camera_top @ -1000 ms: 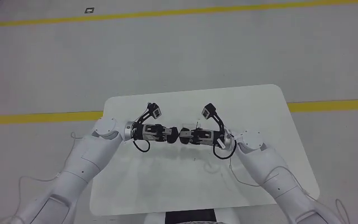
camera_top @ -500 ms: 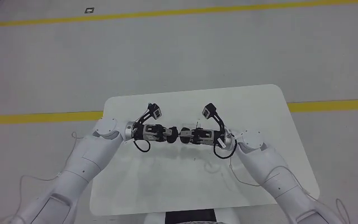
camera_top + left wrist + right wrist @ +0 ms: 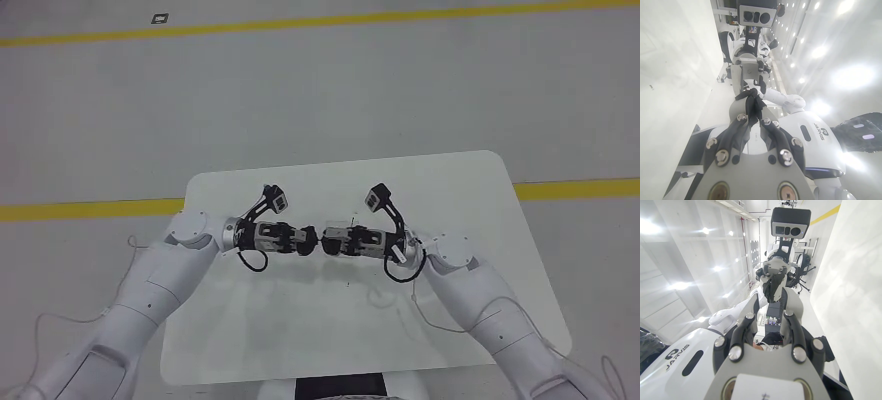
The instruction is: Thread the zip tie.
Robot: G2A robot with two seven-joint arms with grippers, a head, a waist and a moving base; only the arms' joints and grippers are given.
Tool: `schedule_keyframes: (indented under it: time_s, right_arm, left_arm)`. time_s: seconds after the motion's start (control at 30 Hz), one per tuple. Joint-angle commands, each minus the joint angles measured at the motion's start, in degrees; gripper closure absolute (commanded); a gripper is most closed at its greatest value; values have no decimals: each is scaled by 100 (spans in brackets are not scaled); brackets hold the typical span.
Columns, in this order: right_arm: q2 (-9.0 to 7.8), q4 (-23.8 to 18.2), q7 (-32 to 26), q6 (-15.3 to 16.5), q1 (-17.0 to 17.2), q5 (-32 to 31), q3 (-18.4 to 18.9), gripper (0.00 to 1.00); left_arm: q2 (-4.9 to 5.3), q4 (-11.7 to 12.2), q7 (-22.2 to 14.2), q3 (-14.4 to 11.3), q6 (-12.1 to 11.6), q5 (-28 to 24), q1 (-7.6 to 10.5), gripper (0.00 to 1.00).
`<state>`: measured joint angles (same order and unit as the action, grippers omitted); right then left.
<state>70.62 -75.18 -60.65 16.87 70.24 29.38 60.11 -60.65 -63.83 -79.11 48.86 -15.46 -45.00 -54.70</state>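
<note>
Over the middle of the white table [image 3: 450, 190] my two arms meet tip to tip. My left gripper [image 3: 312, 240] comes in from the left and is shut, with its black padded fingertips [image 3: 753, 102] pressed together. My right gripper [image 3: 327, 240] faces it from the right. Its fingers [image 3: 754, 306] stand apart, and the left gripper's black tips [image 3: 772, 285] sit at the gap between them. The zip tie is too thin to make out. A faint thin line [image 3: 352, 217] shows just above the right gripper, and I cannot tell what it is.
The table's rounded far edge [image 3: 340, 166] lies beyond the arms, and its front half [image 3: 330, 330] is bare white surface. A small dark speck [image 3: 348, 283] lies just in front of the grippers. Grey floor with yellow lines [image 3: 300, 22] surrounds the table.
The right wrist has shifted slightly to the right. Both grippers stay tip to tip at the same spot over the table.
</note>
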Motion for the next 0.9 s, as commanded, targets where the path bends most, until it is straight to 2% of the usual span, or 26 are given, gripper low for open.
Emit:
schedule_keyframes:
  time_s: [0.0, 0.2, 0.33, 0.87]
  right_arm:
    - [-6, 14, -1, 14, 16, 26, 22, 0]
    - [19, 196, 1, 31, 19, 268, -35, 0]
    - [34, 259, 3, 35, 0, 352, -66, 0]
    - [34, 259, 3, 35, 0, 352, -66, 0]
  left_arm:
    - [3, 3, -7, 13, -13, -8, -7, 100]
    - [-12, 77, -53, 27, -105, -117, -17, 100]
    - [-80, 337, -22, -38, -45, -498, 34, 100]
    - [-80, 337, -22, -38, -45, -498, 34, 100]
